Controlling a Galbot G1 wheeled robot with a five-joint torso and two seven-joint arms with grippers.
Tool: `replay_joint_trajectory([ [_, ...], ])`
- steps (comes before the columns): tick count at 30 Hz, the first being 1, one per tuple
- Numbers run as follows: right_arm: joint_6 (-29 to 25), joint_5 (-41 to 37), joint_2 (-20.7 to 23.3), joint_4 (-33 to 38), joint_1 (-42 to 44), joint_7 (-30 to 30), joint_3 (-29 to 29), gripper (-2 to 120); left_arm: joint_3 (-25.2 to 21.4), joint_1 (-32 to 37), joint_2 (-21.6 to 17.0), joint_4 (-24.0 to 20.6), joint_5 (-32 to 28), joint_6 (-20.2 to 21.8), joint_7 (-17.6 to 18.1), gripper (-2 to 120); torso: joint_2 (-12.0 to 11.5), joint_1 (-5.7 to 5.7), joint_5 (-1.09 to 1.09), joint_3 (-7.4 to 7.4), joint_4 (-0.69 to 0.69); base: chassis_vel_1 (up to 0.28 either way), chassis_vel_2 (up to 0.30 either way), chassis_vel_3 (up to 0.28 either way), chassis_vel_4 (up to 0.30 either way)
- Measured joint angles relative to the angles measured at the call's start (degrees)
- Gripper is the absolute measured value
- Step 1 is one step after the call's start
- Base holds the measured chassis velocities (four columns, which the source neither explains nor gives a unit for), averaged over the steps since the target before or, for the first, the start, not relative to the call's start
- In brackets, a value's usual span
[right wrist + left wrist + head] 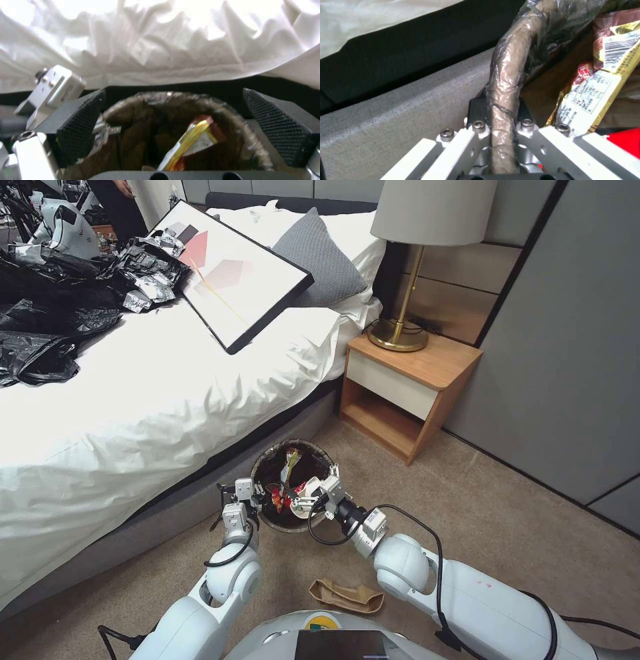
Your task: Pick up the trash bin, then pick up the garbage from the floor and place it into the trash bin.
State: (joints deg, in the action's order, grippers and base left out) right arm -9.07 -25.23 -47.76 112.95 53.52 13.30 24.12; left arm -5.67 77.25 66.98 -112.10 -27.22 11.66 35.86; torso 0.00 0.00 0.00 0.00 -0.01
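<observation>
Right now I have the trash bin (293, 487) on the carpet (467, 513), hard against the grey base of the bed (167, 513), near the bed's head-side corner by the nightstand (407, 387). My left gripper (253, 499) sits at the bin's left edge with its jaws clamped on the bag-wrapped rim (505, 100) — the left wrist view shows the rim running straight up between the two black fingers (476, 110). My right gripper (313, 497) hangs over the bin's mouth from the right side, jaws spread wide with nothing between them; its mesh-faced pads (80, 125) stand apart on either side of the opening.

Inside the bin I see a yellow snack wrapper (186, 142) standing on end, some red pieces (279, 501) low on the left, and a white printed wrapper (590, 100) just beside the rim.

A flat brown paper bag (347, 595) lies on the carpet well apart from the bin — close under my right arm's elbow.
</observation>
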Motion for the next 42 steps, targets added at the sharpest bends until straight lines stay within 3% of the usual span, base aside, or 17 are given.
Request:
replay_joint_trajectory([
  [12,0.1,-0.1,0.3,2.5,1.3,0.2,-2.8,97,0.1,-0.1,0.3,0.1,0.0,-0.1,0.0,2,0.0,0.00,0.00,0.00,0.01,0.000,0.000,0.000,0.000],
  [18,1.2,-0.3,0.2,5.1,3.7,3.2,-8.3,100,-0.1,0.1,0.4,0.1,0.1,-0.1,-0.1,2,0.0,0.00,0.00,0.00,0.00,0.000,0.000,0.000,0.000],
  [20,3.2,-0.7,0.0,6.2,5.5,6.7,-13.7,100,-0.4,0.3,0.3,0.1,0.1,-0.2,-0.1,2,0.0,0.00,0.01,0.00,0.02,0.000,0.000,0.000,0.000],
  [21,3.2,-0.7,0.0,6.2,5.5,6.7,-13.7,100,-0.4,0.3,0.3,0.1,0.1,-0.2,-0.1,2,0.0,0.00,0.01,0.00,0.02,0.000,0.000,0.000,0.000],
  [24,7.0,-0.2,-0.7,6.7,10.0,10.8,-24.9,100,-0.6,0.5,0.4,0.2,0.3,-0.3,-0.2,2,0.0,0.00,0.01,0.00,0.00,0.000,0.000,0.000,0.000],
  [25,7.0,-0.2,-0.7,6.7,10.0,10.8,-24.9,100,-0.6,0.5,0.4,0.2,0.3,-0.3,-0.2,2,0.0,0.00,0.01,0.00,0.00,0.000,0.000,0.000,0.000],
  [27,8.5,1.1,-3.0,6.8,14.7,12.8,-32.0,100,-0.7,0.9,0.7,0.2,0.5,-0.4,-0.2,2,0.0,0.00,0.02,0.00,0.00,0.000,0.000,0.000,0.000],
  [28,8.5,1.1,-3.0,6.8,14.7,12.8,-32.0,100,-0.7,0.9,0.7,0.2,0.5,-0.4,-0.2,2,0.0,0.00,0.02,0.00,0.00,0.000,0.000,0.000,0.000],
  [31,8.9,5.1,-6.3,4.9,19.9,13.8,-39.2,100,-1.0,1.4,0.7,-0.1,0.7,-0.4,-0.2,2,0.0,0.00,0.02,-0.01,-0.01,0.000,0.000,0.000,0.000],
  [33,8.9,5.3,-6.4,4.7,20.1,13.8,-39.5,100,-1.0,1.4,0.6,-0.1,0.7,-0.4,-0.2,2,0.0,0.00,0.02,0.00,0.00,0.000,0.000,0.000,0.000],
  [35,7.3,8.7,-8.5,2.5,23.9,13.8,-43.3,100,-1.2,1.6,0.4,-0.3,0.7,-0.4,-0.1,2,0.0,0.00,0.00,0.00,0.02,0.000,0.000,0.000,0.000],
  [42,5.4,12.1,-12.8,0.1,28.3,13.9,-45.6,100,-1.5,2.4,0.2,-1.1,0.5,-0.4,0.4,2,0.0,0.00,0.00,0.00,0.00,0.000,0.000,0.000,0.000],
])
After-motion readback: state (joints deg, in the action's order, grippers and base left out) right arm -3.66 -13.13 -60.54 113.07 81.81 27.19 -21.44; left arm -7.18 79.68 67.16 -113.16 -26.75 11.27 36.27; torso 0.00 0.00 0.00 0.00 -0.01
